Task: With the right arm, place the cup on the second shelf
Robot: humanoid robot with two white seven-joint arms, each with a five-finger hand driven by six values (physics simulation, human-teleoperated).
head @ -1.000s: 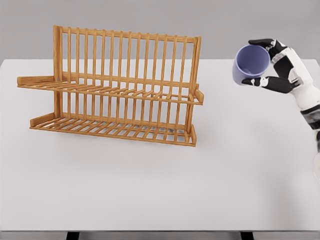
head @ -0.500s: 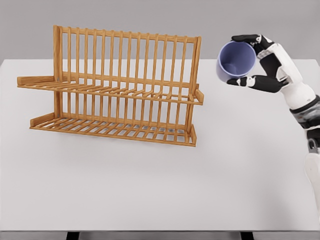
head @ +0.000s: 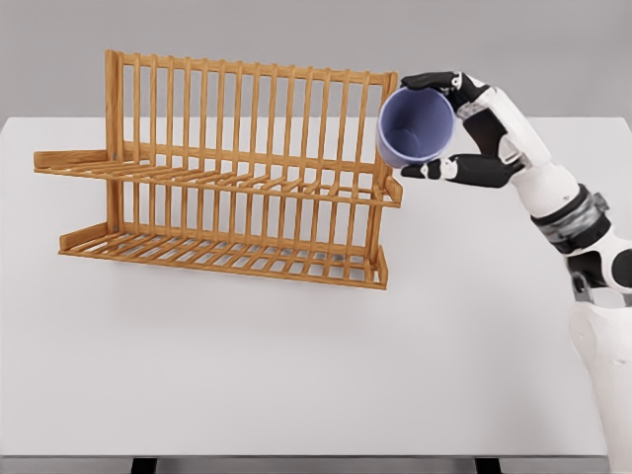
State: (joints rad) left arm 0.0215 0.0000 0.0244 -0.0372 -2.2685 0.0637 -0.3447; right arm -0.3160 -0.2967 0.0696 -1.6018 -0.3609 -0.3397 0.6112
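Cup (head: 415, 128): outer wall partly hidden by right hand (head: 466, 126). Right forearm cropped at lower right edge. Table (head: 296, 365) legs cut off below.

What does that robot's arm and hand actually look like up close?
Only the right arm shows: smooth white shells, with dark joints and a grey band at the wrist. The right hand shows two fingers, mostly black with small white parts near the tips. No cables or markings visible.

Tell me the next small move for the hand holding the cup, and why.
Probably carry it a little farther left, then lower it. The right hand holds the purple cup tilted, mouth toward the camera, at the wooden rack's right end post, above the upper shelf and not yet over its slats.
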